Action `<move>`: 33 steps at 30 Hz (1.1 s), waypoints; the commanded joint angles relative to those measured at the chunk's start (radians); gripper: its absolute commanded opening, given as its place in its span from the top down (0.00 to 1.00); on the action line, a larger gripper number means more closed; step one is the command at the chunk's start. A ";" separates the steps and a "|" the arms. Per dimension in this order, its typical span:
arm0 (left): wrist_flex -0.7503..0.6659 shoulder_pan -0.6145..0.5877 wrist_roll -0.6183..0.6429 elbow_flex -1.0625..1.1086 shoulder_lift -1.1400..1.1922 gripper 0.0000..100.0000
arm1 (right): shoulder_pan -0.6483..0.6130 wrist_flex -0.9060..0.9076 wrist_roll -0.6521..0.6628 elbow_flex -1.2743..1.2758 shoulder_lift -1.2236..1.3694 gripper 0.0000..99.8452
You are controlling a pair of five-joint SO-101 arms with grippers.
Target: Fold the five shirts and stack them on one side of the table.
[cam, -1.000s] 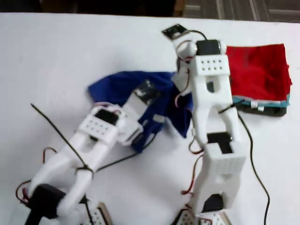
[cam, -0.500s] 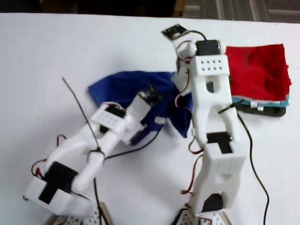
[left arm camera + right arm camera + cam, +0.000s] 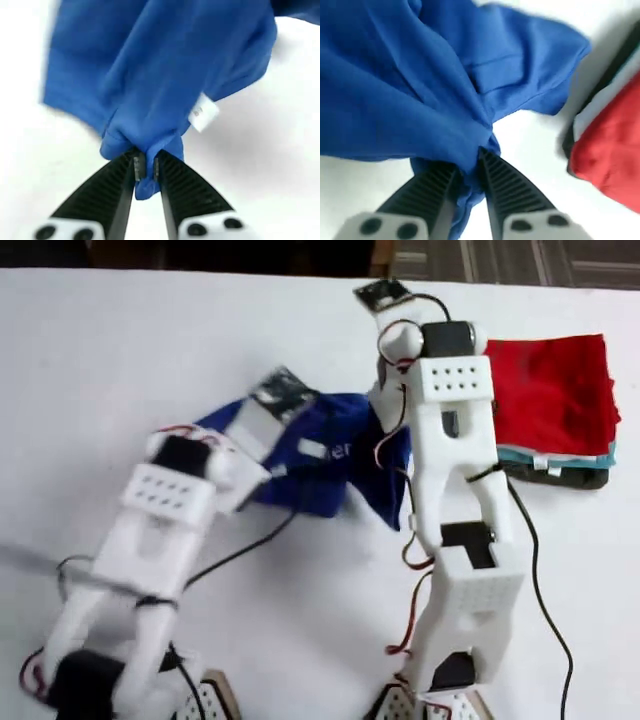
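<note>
Blue shirt [image 3: 330, 455] is bunched up around the middle of the white worktop [image 3: 110, 360], pinched on two sides. The left pincer [image 3: 146, 167] is clamped tight on a scrunched fold in the shirt's left part, with the white tag [image 3: 204, 112] hanging just beside the grip. The right pincer [image 3: 469, 164] is squeezed closed on a gathered wad at the shirt's right side. On the far right sits the folded stack [image 3: 590, 465]: red shirt [image 3: 555, 390] on top, teal layer [image 3: 600, 455] and dark layer [image 3: 565, 477] peeking out underneath. The blue one is near the stack but not touching it.
</note>
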 commanded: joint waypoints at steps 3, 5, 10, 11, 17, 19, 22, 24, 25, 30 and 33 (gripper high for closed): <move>0.109 -0.135 -0.087 -0.119 -0.172 0.97 | -0.030 0.018 -0.012 -0.124 -0.214 0.98; 0.141 -0.172 -0.109 -0.157 -0.209 0.97 | -0.048 0.018 -0.012 -0.112 -0.262 0.98; 0.164 -0.236 -0.170 -0.222 -0.287 0.97 | -0.125 0.018 -0.009 0.061 -0.317 0.98; 0.163 -0.250 -0.183 -0.231 -0.301 0.97 | -0.139 0.016 -0.011 0.097 -0.321 0.98; 0.163 -0.307 -0.219 -0.274 -0.353 0.97 | -0.188 0.007 -0.011 0.107 -0.329 0.98; 0.169 -0.302 -0.215 -0.246 -0.356 0.97 | -0.186 0.007 -0.011 0.078 -0.328 0.98; 0.158 -0.281 -0.212 -0.134 -0.345 0.97 | -0.185 0.007 -0.011 0.074 -0.317 0.98; 0.140 -0.255 -0.212 -0.019 -0.336 0.97 | -0.183 0.007 -0.011 0.098 -0.305 0.98; 0.115 -0.241 -0.210 0.039 -0.333 0.97 | -0.183 0.007 -0.011 0.117 -0.294 0.98; -0.075 -0.226 -0.190 0.315 -0.331 0.97 | -0.182 -0.035 -0.009 0.233 -0.229 0.98; -0.170 -0.226 -0.187 0.433 -0.331 0.97 | -0.182 -0.102 -0.006 0.311 -0.214 0.98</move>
